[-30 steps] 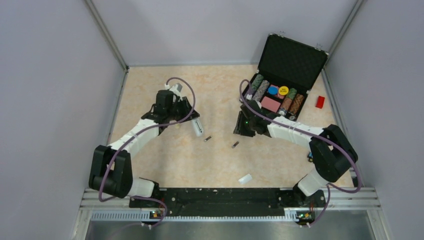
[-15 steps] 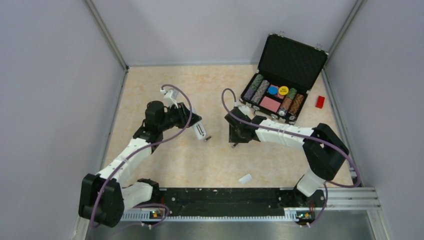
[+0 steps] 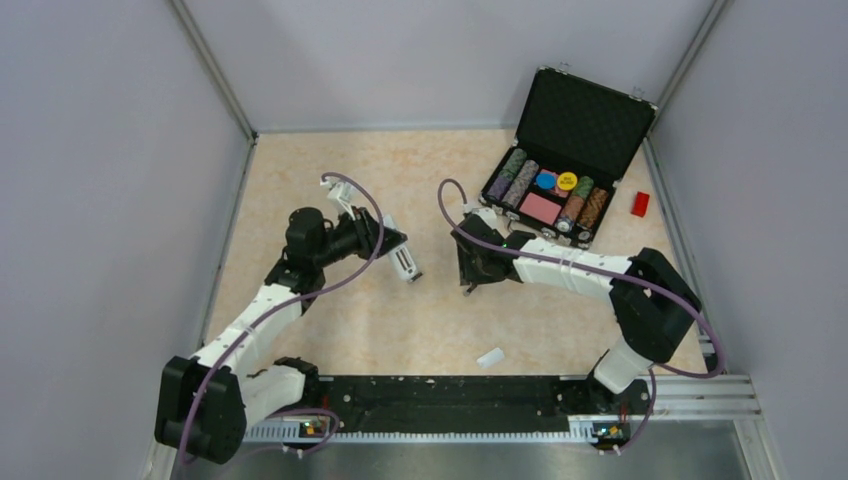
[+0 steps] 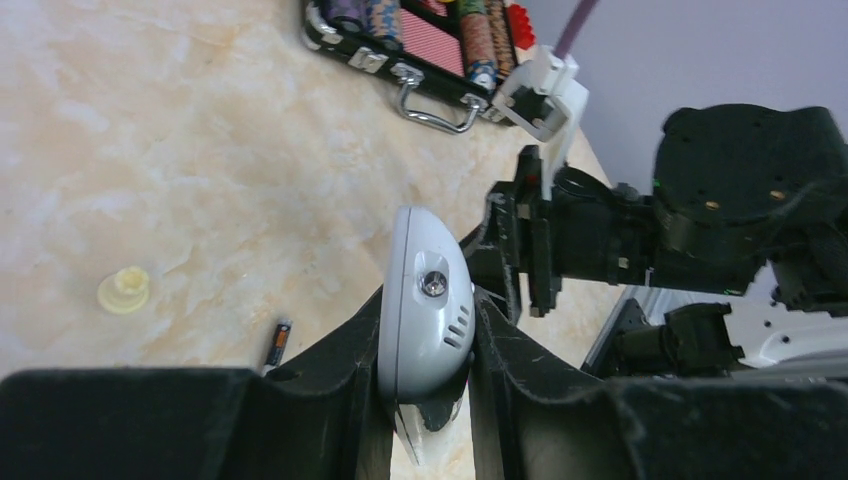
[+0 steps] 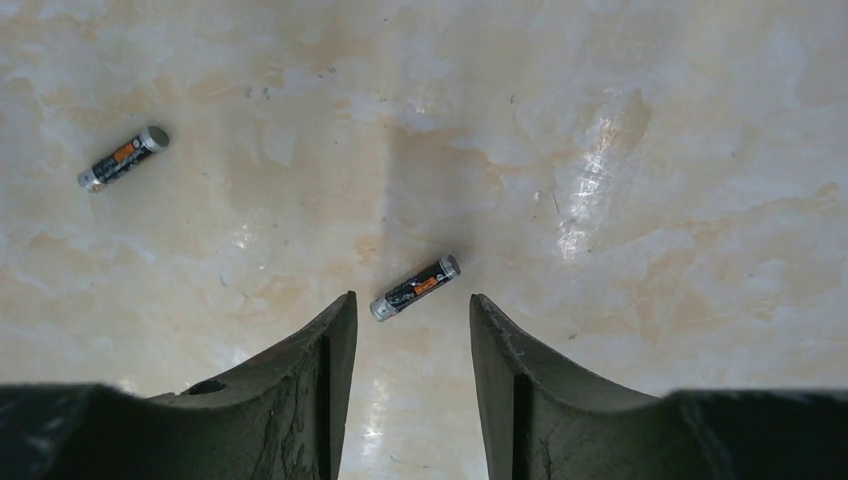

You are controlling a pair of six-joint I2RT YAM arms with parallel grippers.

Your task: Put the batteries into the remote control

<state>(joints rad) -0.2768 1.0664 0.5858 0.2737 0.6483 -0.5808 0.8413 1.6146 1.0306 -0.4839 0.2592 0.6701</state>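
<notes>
Remote control (image 4: 425,330) clamped lengthwise in left tool (image 4: 432,300), nose outward | right tool (image 5: 410,300) apart, battery (image 5: 415,287) lying diagonal beneath

Bare surface (image 5: 650,150) lies all round the battery (image 5: 415,287) between the right hand's (image 5: 411,300) spread fingers. The left hand (image 3: 398,256), gripping the remote control (image 4: 425,290), crowds close; poker-chip case (image 3: 585,115) behind.

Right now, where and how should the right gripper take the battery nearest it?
Across the middle of the battery, from straight above: it lies flat on the table, slanted between the open jaws of the right gripper. A large wrist turn would probably set them against its long sides.
</notes>
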